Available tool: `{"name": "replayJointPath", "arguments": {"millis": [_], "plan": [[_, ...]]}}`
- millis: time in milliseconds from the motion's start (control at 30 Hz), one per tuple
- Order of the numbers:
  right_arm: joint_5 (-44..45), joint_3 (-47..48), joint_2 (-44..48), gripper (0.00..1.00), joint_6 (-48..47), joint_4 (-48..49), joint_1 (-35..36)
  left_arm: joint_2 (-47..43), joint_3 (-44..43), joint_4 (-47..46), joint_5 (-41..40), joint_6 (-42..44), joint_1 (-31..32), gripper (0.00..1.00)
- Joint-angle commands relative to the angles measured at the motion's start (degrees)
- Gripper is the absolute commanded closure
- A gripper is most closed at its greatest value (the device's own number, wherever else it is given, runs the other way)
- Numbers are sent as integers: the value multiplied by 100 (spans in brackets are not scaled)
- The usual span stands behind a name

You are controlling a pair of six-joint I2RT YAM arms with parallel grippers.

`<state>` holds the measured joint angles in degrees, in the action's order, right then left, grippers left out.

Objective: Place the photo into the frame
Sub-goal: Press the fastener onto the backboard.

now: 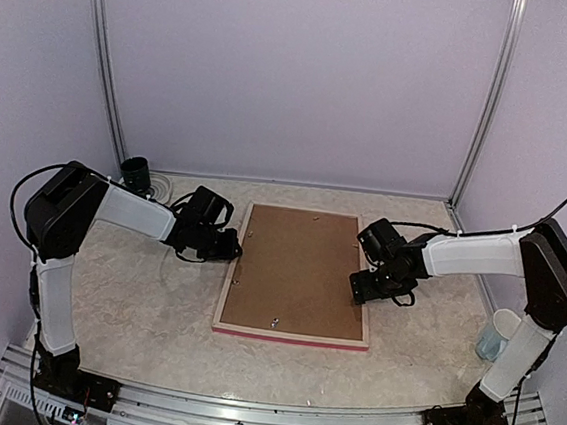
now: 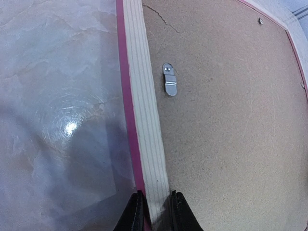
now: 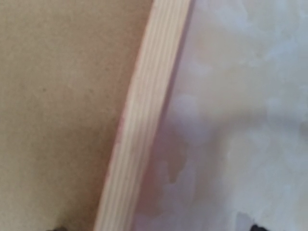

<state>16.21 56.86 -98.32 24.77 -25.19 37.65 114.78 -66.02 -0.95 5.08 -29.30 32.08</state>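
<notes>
**Top external view: frame face down, board on, photo out of sight**

Nearest the arm bases, the frame (image 1: 292, 336) shows its pink-red edge. It lies face down on the table (image 1: 144, 310), pale wood back upward. The brown backing board (image 1: 298, 269) fills its opening.

At mid-depth each arm meets a side rail. The left gripper (image 1: 228, 247) sits over the left rail with its jaws narrow and the wood strip between the fingertips. I cannot tell whether it clamps or only presses. The right gripper (image 1: 365, 286) stands released over the right rail, tips spread wide, holding nothing.

Farther along the board, a metal clip (image 2: 169, 80) lies just beside the left rail. Whether it is locked is unclear.

The photo appears in no view, so it may be under the board, though this cannot be confirmed. If so, I judge the loading done, with securing the clips and turning the frame over left to do.
</notes>
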Motion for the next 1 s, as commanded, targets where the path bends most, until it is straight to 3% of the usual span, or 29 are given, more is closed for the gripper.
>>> {"name": "replayJointPath", "arguments": {"millis": [0,967], "plan": [[472,71,-118,14,8,-307,-44,229,195,417,54,75,61,89],[217,-170,-364,16,-138,-285,-91,280,252,345,39,-11,80,90]]}}
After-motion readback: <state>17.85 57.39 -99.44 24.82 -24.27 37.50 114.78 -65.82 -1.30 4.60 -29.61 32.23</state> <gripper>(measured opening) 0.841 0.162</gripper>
